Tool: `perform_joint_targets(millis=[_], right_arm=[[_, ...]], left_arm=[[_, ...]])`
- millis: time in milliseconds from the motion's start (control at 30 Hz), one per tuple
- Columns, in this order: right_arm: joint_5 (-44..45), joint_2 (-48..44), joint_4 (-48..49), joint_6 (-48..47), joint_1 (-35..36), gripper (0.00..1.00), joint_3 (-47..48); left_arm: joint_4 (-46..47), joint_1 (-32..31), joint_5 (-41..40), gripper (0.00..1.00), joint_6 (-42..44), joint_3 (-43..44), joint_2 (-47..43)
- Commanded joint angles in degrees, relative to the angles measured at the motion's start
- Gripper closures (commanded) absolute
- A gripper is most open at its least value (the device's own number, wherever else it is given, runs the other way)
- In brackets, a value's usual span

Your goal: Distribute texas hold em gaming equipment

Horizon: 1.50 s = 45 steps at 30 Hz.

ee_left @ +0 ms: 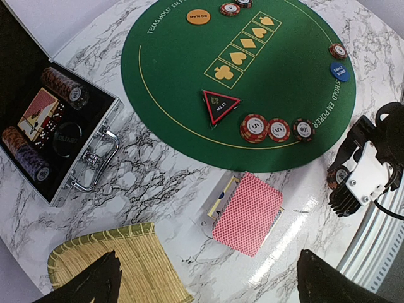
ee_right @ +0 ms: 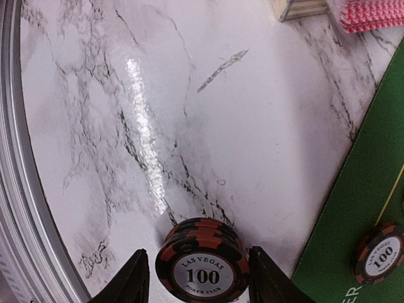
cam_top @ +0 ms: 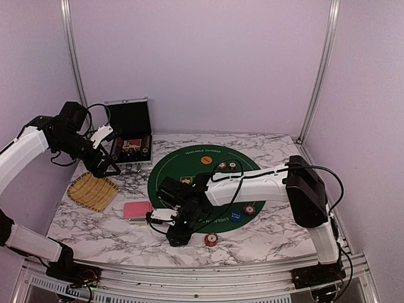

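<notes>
A stack of dark and orange "100" poker chips [ee_right: 203,262] stands on the marble beside the green mat [ee_left: 284,88]. My right gripper [ee_right: 199,278] straddles it, open, its right finger touching the stack and a thin gap at the left finger. In the top view that right gripper [cam_top: 178,235] is near the front edge. Red-backed playing cards [ee_left: 247,213] lie on their box left of it. On the mat are a dark triangular marker [ee_left: 220,105], several chips [ee_left: 278,130], an orange disc [ee_left: 197,17] and a blue disc [ee_left: 339,70]. My left gripper [ee_left: 208,287] hangs open and empty, high over the tray.
The silver case [ee_left: 95,148] lies open at the back left with chip rows and cards inside. A yellow straw tray [ee_left: 132,259] lies near the left edge. Another chip stack [cam_top: 211,239] sits on the marble at the front. A single chip [ee_right: 379,252] lies on the mat's rim.
</notes>
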Motion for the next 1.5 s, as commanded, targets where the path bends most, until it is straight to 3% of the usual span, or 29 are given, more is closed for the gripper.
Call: perform_joint_targets(millis=[0, 167, 433, 700, 1467], right_arm=[[0.38, 0.86, 0.6, -0.2, 0.17, 0.53, 0.07], [0.9, 1.11, 0.18, -0.29, 0.17, 0.54, -0.07], [1.2, 1.29, 0.3, -0.42, 0.15, 0.47, -0.5], [0.85, 0.42, 0.42, -0.2, 0.13, 0.58, -0.28], [2.51, -5.61, -0.94, 0.88, 0.12, 0.69, -0.87]], left_arm=[[-1.45, -0.23, 0.77, 0.01, 0.77, 1.37, -0.72], [-1.45, -0.24, 0.83, 0.01, 0.77, 1.57, -0.72], [-1.45, -0.22, 0.6, 0.01, 0.69, 1.67, -0.81], [-1.45, -0.23, 0.59, 0.01, 0.76, 1.71, -0.81], [-1.44, -0.21, 0.92, 0.01, 0.77, 1.92, -0.11]])
